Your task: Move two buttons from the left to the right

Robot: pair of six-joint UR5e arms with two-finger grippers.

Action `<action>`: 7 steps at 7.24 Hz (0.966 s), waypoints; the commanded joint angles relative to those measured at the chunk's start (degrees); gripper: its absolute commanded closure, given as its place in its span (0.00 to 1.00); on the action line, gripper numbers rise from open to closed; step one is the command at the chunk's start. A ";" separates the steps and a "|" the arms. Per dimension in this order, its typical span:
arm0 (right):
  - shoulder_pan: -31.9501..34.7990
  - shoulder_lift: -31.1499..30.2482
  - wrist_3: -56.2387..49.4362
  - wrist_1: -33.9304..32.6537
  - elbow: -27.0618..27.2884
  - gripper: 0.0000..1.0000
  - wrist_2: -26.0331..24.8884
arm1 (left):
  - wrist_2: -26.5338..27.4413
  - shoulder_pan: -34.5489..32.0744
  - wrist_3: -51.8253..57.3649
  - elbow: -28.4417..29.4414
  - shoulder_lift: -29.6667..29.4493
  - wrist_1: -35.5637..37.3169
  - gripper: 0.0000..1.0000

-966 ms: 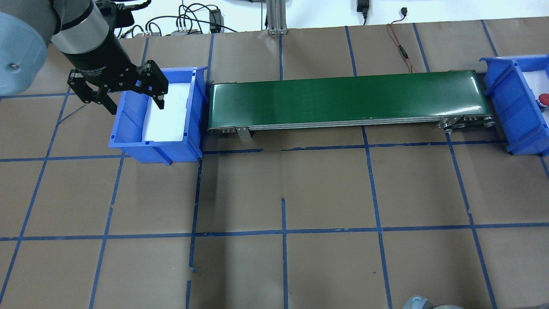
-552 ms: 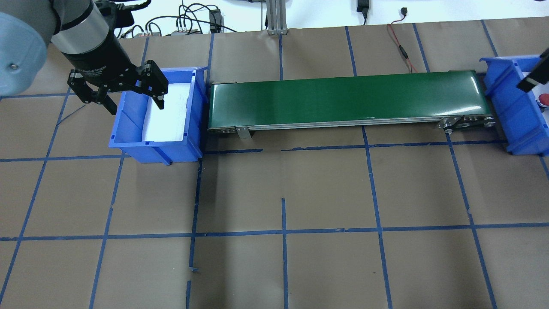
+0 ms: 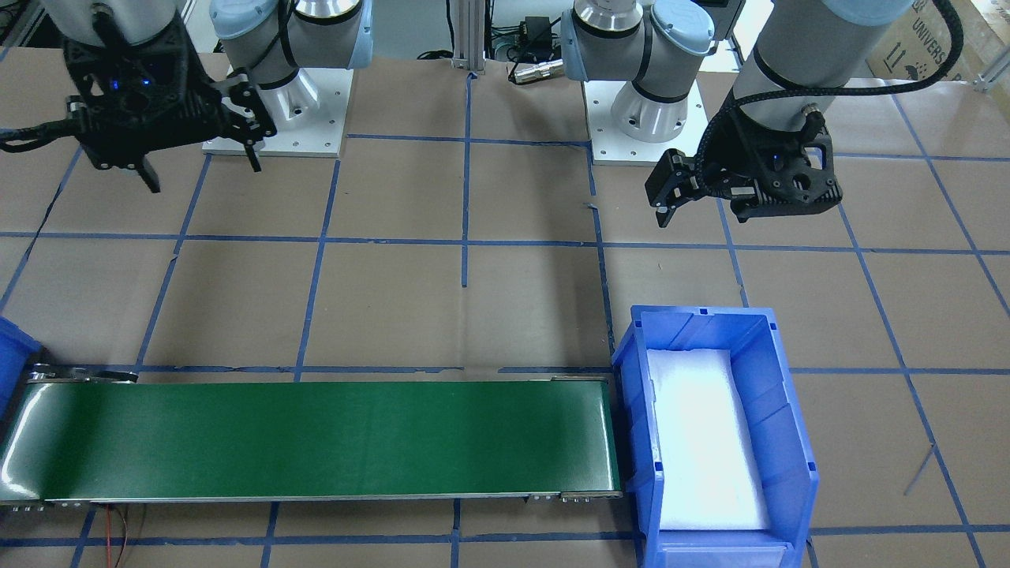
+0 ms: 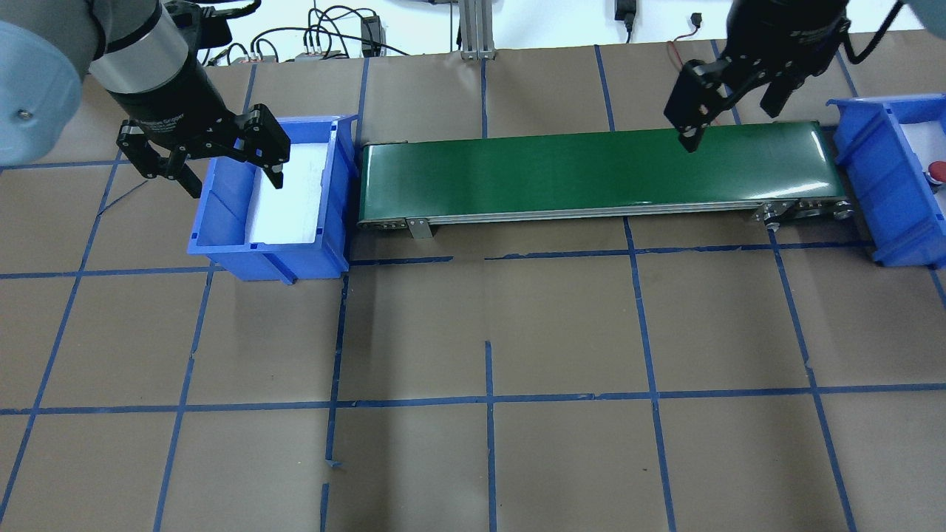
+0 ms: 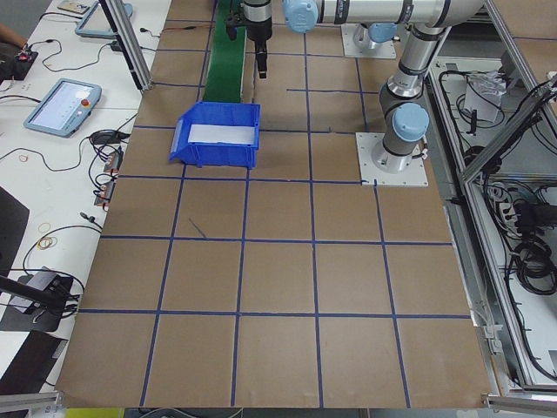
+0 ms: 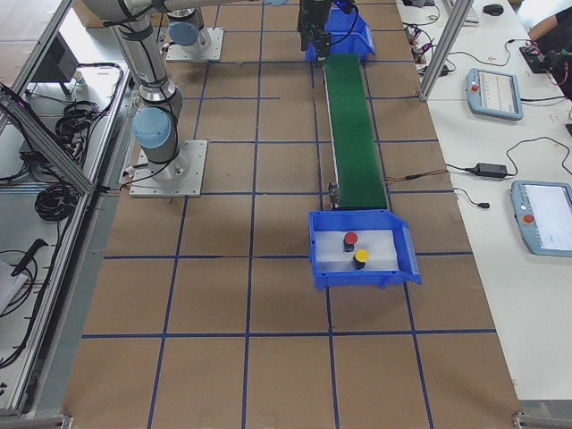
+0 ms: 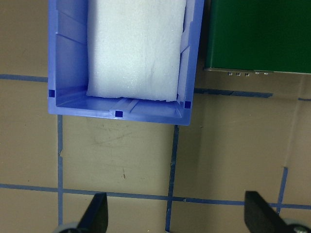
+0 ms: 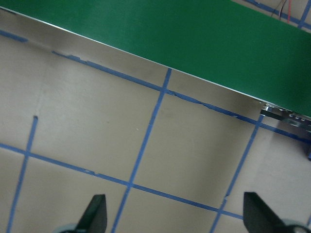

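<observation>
The red button (image 6: 350,239) and the yellow button (image 6: 359,259) stand side by side on white foam in the blue right bin (image 6: 357,278). In the overhead view only the red button (image 4: 937,174) shows, at the right edge. My left gripper (image 4: 236,183) is open and empty, high up by the blue left bin (image 4: 222,244), which holds only white foam. My right gripper (image 4: 732,125) is open and empty, high over the right end of the green conveyor belt (image 4: 562,170). In both wrist views the left gripper (image 7: 177,213) and the right gripper (image 8: 176,213) have their jaws spread wide apart.
The conveyor belt (image 3: 316,438) runs between the left bin (image 3: 631,410) and the right bin (image 4: 879,170). Brown paper with blue tape lines covers the table. Cables lie along the far edge (image 4: 332,29). The arm bases (image 3: 639,102) stand at the robot's side.
My right arm has swung in from the right edge, leftward to above the belt's right end. My left arm has not moved.
</observation>
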 commanded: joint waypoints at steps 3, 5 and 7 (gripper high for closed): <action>1.36 1.23 11.63 -7.52 0.07 0.00 -0.80 | 0.00 -0.03 0.00 0.00 0.00 0.00 0.00; 1.36 1.23 11.84 -8.59 0.86 0.00 -1.49 | 0.09 -0.03 0.00 0.00 0.00 0.00 0.00; 1.36 1.14 11.83 -8.50 1.30 0.00 -1.67 | 0.00 -0.03 0.00 0.00 0.00 0.00 0.00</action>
